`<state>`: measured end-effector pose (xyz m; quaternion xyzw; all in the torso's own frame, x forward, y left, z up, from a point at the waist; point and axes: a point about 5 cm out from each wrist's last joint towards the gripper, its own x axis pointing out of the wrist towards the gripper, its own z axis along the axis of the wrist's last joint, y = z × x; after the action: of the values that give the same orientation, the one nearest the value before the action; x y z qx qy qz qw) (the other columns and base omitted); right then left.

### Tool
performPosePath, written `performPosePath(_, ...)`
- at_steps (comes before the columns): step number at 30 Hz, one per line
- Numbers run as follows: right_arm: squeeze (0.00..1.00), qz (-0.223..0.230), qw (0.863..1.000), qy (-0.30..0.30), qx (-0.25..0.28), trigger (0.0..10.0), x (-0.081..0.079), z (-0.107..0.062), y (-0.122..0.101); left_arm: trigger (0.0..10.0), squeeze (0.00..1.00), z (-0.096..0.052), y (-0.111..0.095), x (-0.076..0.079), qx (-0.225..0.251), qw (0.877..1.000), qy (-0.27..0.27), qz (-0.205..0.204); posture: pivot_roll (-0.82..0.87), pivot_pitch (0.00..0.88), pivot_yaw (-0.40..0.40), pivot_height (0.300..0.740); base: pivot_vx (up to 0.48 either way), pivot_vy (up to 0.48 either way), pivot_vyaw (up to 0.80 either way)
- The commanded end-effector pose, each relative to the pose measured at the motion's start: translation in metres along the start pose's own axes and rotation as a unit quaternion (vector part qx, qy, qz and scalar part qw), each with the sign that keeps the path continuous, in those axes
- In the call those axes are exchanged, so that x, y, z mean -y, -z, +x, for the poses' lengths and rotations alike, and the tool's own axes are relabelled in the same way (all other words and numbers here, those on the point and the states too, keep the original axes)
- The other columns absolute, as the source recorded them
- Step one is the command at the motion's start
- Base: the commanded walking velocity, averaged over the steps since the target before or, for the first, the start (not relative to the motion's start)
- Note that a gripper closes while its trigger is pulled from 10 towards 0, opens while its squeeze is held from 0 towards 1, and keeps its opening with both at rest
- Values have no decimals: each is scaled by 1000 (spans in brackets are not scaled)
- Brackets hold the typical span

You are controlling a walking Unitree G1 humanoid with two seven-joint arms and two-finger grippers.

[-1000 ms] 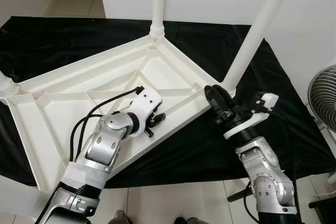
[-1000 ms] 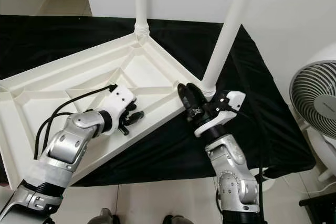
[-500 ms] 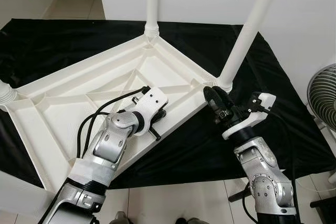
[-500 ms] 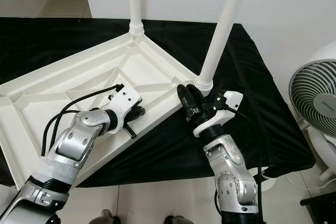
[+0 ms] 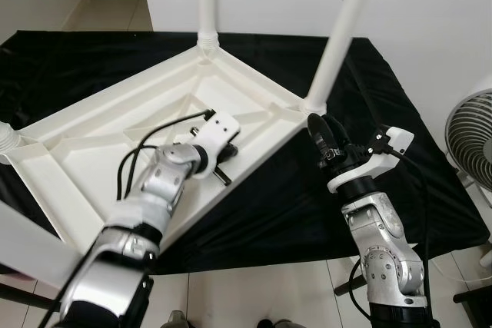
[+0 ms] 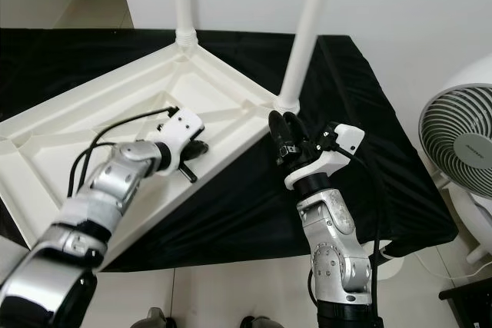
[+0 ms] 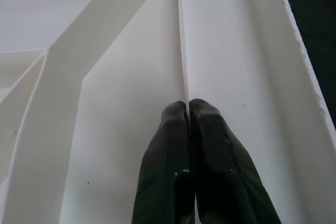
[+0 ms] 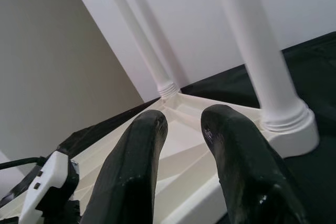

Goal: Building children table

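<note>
My left hand [image 7: 188, 109] is clenched on a thin rib of the upturned white tabletop [image 5: 92, 124] lying on the black cloth [image 5: 400, 144], while my right hand [image 6: 286, 132] hovers released beside the near leg [image 6: 301, 32].

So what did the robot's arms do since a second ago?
The right gripper pulled back a little from the table's corner by the near leg, fingers open. The left gripper stayed pinched shut on a rib of the upside-down tabletop. The camera shifted too. The legs moved left and away with the tabletop, and the black cloth stayed put.
</note>
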<state>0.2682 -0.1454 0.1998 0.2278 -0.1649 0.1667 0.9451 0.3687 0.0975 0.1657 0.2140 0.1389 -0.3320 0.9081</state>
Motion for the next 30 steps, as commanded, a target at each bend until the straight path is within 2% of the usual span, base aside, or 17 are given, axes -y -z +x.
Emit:
performPosePath(1,0,-2,1000,10,2,10000,2,-1,1,0,0,-6,9,-26,-19,982,-186,3,46,67,9,740,0,0,0)
performPosePath(4,0,-3,1000,13,3,10000,1,0,1,0,0,-5,10,-38,-25,976,-217,-6,38,68,15,740,0,0,0)
performPosePath(8,0,-4,1000,14,4,10000,0,-1,1,0,0,-2,6,-40,-19,974,-223,-11,34,70,18,740,0,0,0)
performPosePath(9,0,-5,1000,15,3,10000,0,-2,2,10000,0,3,-1,-34,-4,978,-210,-1,33,71,19,740,0,0,0)
performPosePath(13,0,-7,1000,14,1,10000,-1,-3,2,10000,0,9,-8,-22,25,985,-167,-29,32,74,19,740,0,0,0)
performPosePath(15,0,-7,1000,14,1,10000,-1,-3,2,10000,0,9,-8,-22,25,985,-167,-29,32,74,19,740,0,0,0)
performPosePath(16,0,-7,1000,14,0,10000,-1,-3,3,10000,1000,11,-14,-15,46,987,-146,-42,33,78,17,740,0,0,0)
performPosePath(17,0,-8,1000,14,-1,10000,-1,-3,3,10000,1000,11,-20,-10,69,988,-127,-51,35,82,14,740,0,0,0)
performPosePath(21,0,-9,1000,13,-4,10000,-1,-4,4,10000,1000,7,-30,-6,99,987,-108,-62,39,86,12,740,0,0,0)
performPosePath(22,0,-8,1000,13,-5,10000,-2,-4,5,10000,310,4,-34,-6,112,986,-101,-64,44,88,8,740,0,0,0)
performPosePath(23,0,-8,1000,13,-7,10000,-2,-4,5,10000,0,0,-38,-8,126,985,-98,-72,47,89,7,740,0,0,0)
performPosePath(24,0,-8,1000,13,-7,10000,-2,-4,5,10000,0,0,-38,-8,126,985,-98,-72,47,89,7,740,0,0,0)
performPosePath(25,0,-7,1000,12,-10,10000,-2,-4,7,10000,0,-7,-43,-8,149,982,-91,-70,58,94,0,740,0,0,0)
performPosePath(27,0,-7,1000,10,-13,10000,-3,-4,8,10000,0,-12,-46,-7,166,981,-83,-58,64,95,-3,740,0,0,0)
performPosePath(30,0,-6,1000,9,-15,10000,-3,-4,10,10000,0,-16,-47,-6,181,979,-75,-52,64,95,-3,740,0,0,0)
